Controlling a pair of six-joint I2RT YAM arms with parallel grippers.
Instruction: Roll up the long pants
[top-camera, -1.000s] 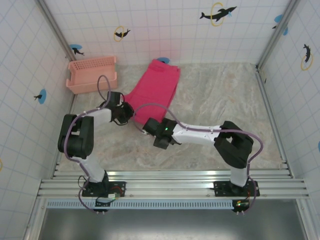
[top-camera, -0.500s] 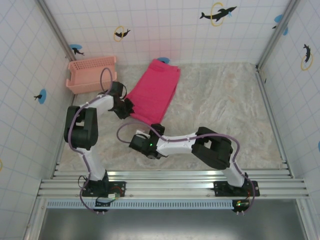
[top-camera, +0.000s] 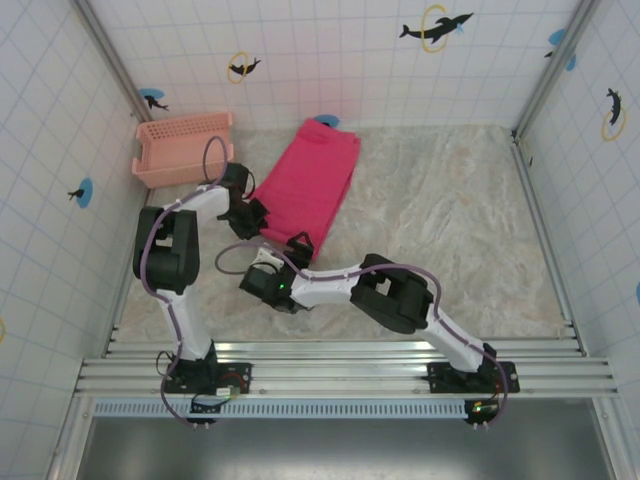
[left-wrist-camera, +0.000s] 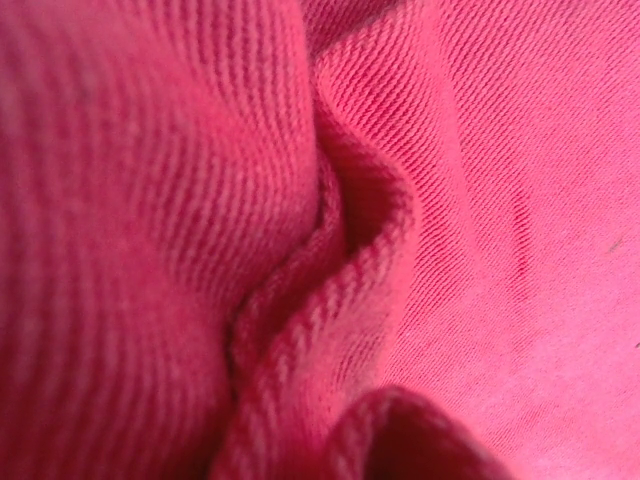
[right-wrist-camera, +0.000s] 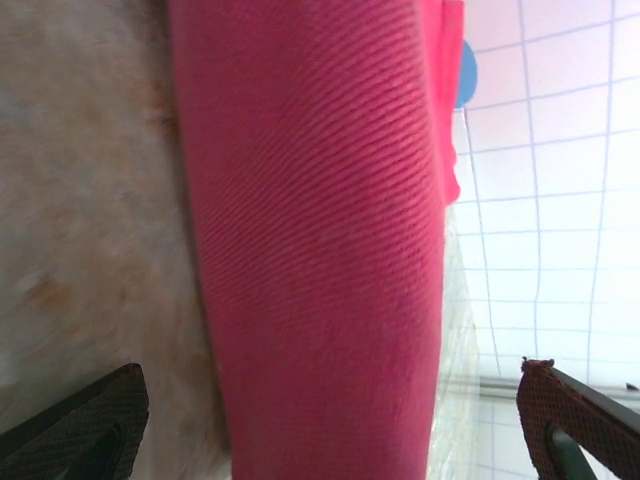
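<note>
The pink long pants (top-camera: 312, 178) lie folded in a long strip on the table, running from the back wall toward the middle. My left gripper (top-camera: 251, 215) sits at the strip's left edge near its near end. In the left wrist view bunched pink fabric (left-wrist-camera: 340, 290) presses against the camera and hides the fingers, so the gripper looks shut on a pinched fold. My right gripper (top-camera: 297, 247) is at the near end of the pants. In the right wrist view that gripper (right-wrist-camera: 325, 440) stands open, its dark fingertips (right-wrist-camera: 85, 425) wide apart with the pants (right-wrist-camera: 320, 230) between them.
A pink plastic basket (top-camera: 185, 148) stands at the back left, close to the left arm. Tiled walls (top-camera: 330, 60) close in the marbled table (top-camera: 450, 220) on three sides. The right arm's elbow (top-camera: 392, 293) is folded low over the middle of the table.
The right arm has swung left, folding at the elbow, and brought its gripper to the near end of the pants. The left gripper has stayed nearly still at the pants' left edge.
</note>
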